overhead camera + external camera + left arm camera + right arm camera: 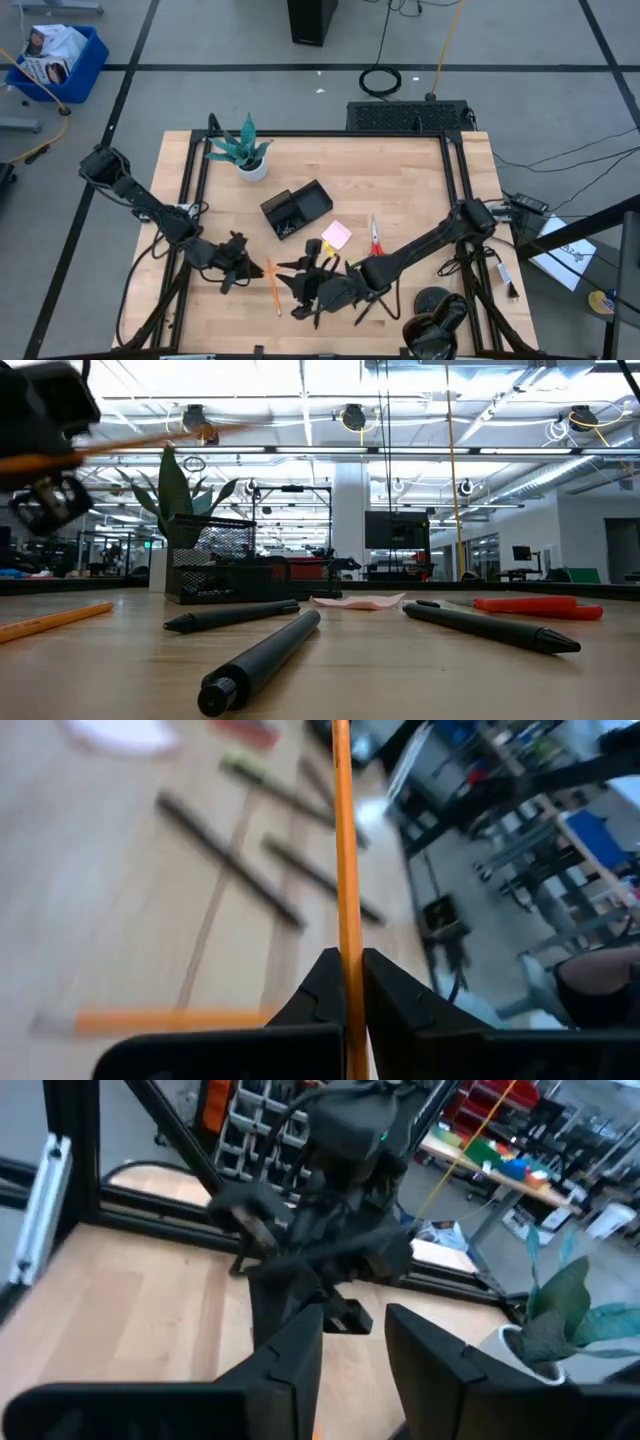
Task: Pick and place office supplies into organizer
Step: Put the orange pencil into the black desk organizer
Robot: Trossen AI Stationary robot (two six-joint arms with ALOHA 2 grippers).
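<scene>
- Left gripper (pixel 349 982): we see its 2 dark fingers clamped tight on a slim orange pencil (pixel 346 850), which runs straight out from between the fingertips. In the high view this gripper (pixel 243 262) sits over the near-left part of the light wooden table (pixel 400 175).
- In the low view that pencil (pixel 160 438) is lifted well above the tabletop, roughly level, beside the blurred dark gripper (pixel 45 450).
- Right gripper (pixel 352 1342): we see a clear gap between its 2 fingers and nothing between them. From above it (pixel 305 290) hovers near the table's front edge, close to the left gripper.
- A 2nd orange pencil (pixel 273 288) lies flat on the wood between the 2 grippers; it also shows at the low view's left edge (pixel 55 620).
- We count 3 slim black pens in the low view, all lying on the table: 1 closest to the camera (pixel 262 661), 1 behind it (pixel 232 616) and 1 to the right (pixel 492 628).
- The black rectangular mesh organizer tray (pixel 296 210) stands near the table's middle, toward the back, with small pale items inside that we cannot make out.
- The pink square sticky-note pad (pixel 336 234) lies just in front of the tray, and the red-handled scissors (pixel 376 237) lie beside the pad.
- A green plant in a white pot (pixel 246 152) stands behind the tray, toward the back-left.
</scene>
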